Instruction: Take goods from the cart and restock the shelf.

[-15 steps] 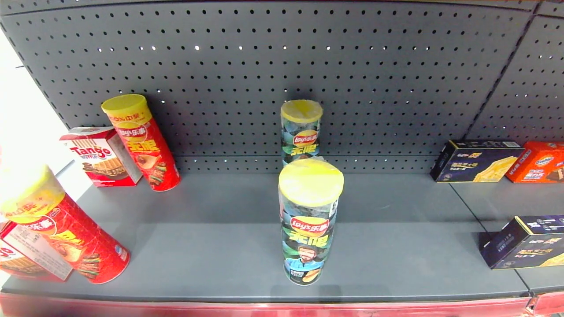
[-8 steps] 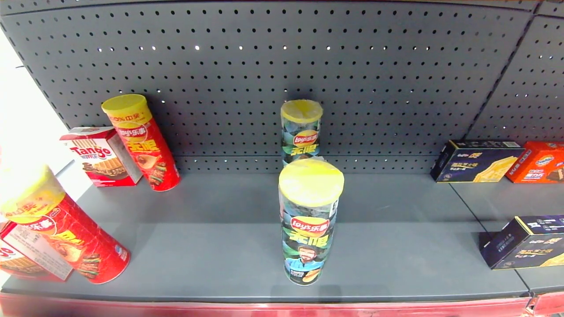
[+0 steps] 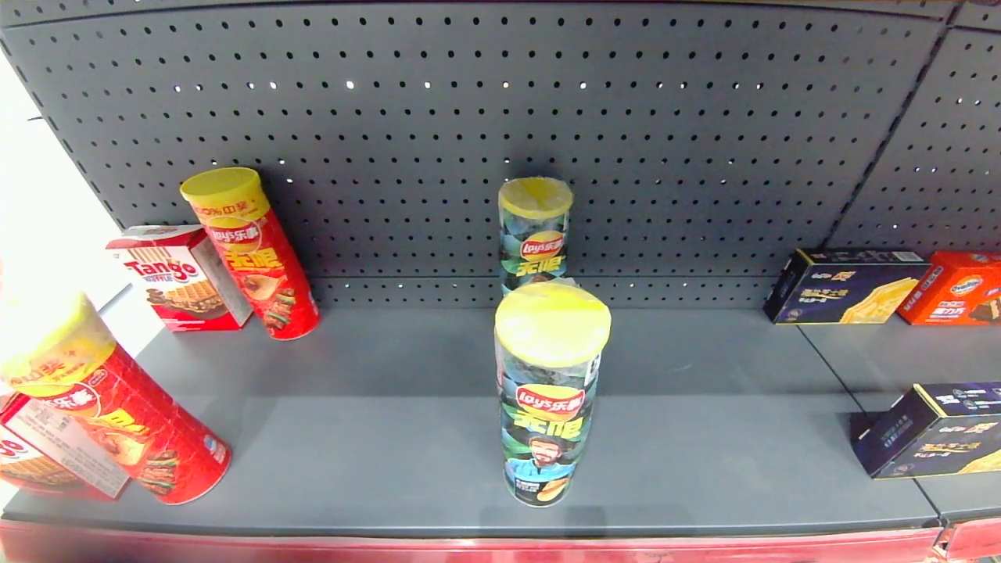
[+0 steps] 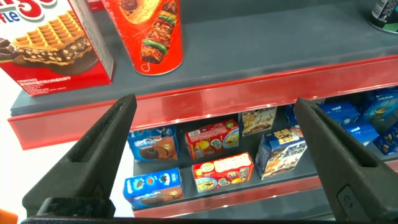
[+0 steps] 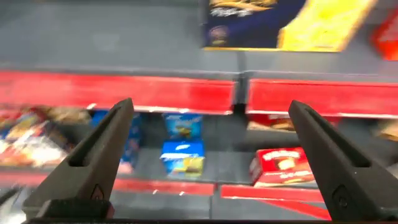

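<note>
On the grey shelf [image 3: 704,438], a green chip can [image 3: 547,391] with a yellow lid stands upright near the front. A second can of the same kind [image 3: 535,231] stands behind it by the pegboard. My left gripper [image 4: 214,102] is open and holds nothing. It hangs in front of the shelf's red front edge [image 4: 249,93], below a red chip can [image 4: 152,37] and a wafer box [image 4: 53,43]. My right gripper [image 5: 210,104] is open and holds nothing, in front of the red edge below a dark blue and yellow box [image 5: 280,25].
Two red chip cans [image 3: 250,250] [image 3: 117,407] and wafer boxes [image 3: 180,277] stand at the shelf's left. Dark boxes [image 3: 848,285] [image 3: 931,430] and an orange box [image 3: 954,288] lie at the right. A lower shelf holds several small snack boxes [image 4: 214,158]. Free room flanks the middle cans.
</note>
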Motion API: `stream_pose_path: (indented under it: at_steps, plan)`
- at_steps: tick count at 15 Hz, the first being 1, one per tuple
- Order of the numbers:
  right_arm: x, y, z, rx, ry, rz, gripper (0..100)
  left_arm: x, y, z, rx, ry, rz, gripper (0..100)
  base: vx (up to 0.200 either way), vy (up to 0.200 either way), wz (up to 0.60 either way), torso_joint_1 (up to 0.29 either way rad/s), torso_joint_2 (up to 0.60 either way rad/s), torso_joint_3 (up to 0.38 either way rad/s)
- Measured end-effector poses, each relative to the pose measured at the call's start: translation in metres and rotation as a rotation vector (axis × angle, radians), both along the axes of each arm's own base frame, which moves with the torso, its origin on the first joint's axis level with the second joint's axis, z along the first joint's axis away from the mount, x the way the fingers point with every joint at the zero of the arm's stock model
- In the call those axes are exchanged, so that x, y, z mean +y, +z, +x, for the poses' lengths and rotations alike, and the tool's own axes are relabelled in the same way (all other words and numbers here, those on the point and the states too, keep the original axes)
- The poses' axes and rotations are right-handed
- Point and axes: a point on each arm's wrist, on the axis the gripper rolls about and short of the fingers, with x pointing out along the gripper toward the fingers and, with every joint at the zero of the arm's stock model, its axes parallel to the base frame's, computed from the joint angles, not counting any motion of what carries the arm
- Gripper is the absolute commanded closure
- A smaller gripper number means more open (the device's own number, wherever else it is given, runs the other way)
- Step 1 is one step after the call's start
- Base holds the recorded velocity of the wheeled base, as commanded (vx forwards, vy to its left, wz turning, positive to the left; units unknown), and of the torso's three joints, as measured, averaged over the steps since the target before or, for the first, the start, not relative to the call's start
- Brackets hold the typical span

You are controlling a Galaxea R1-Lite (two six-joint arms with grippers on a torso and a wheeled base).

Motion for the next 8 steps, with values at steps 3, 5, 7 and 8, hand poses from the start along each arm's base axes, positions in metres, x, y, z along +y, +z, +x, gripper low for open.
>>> stream_pose_path:
  at_steps: [3,5,7,8]
  plan:
    - [0.0006,-0.0007,-0.0035,-0.047,-0.035,-0.001,0,0.0,0.0,0.0,0.0,0.0,0.001,0,0.0,0.0,0.0,0.0,0.0,0.0]
    - [0.0007,-0.0009,-0.0042,-0.057,-0.041,-0.001,0,0.0,0.0,0.0,-0.001,0.001,0.002,0,0.0,0.0,0.0,0.0,0.0,0.0]
    - [0.0008,-0.001,-0.0045,-0.061,-0.041,-0.001,0,0.0,0.0,0.0,0.0,0.002,-0.001,0,0.0,0.0,0.0,0.0,0.0,0.0]
    - [0.0008,-0.0011,-0.0045,-0.061,-0.038,-0.001,0,0.0,0.0,0.0,0.0,0.002,-0.001,0,0.0,0.0,0.0,0.0,0.0,0.0]
